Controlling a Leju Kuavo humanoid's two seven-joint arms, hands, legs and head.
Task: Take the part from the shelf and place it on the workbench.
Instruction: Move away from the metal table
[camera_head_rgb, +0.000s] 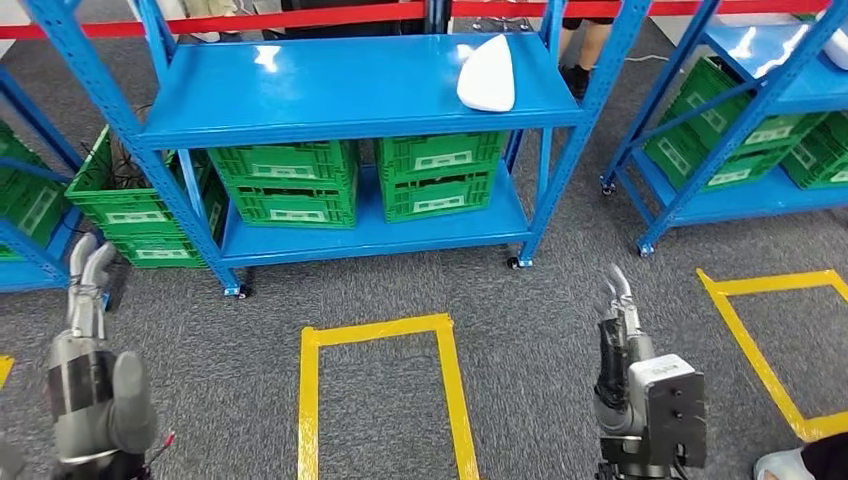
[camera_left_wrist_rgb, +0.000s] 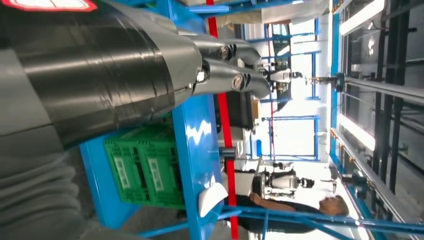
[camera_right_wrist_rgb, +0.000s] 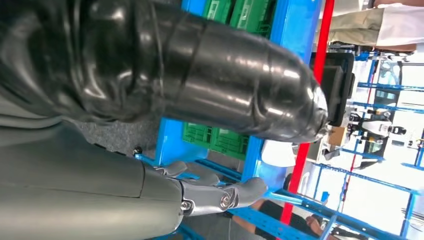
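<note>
Grey carpet lay before the blue shelf (camera_head_rgb: 350, 90), where the white part (camera_head_rgb: 487, 74) sat at its top deck's right end, looking light, rigid, smooth and best cupped at its edges, while left hand (camera_head_rgb: 88, 275) and right hand (camera_head_rgb: 620, 300) hung low, fingers extended, holding nothing.

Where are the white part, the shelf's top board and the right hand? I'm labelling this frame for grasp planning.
white part (camera_head_rgb: 487, 74): head view, middle of its shell.
shelf's top board (camera_head_rgb: 330, 85): head view, bare blue surface.
right hand (camera_head_rgb: 622, 325): head view, middle of the hand.
</note>
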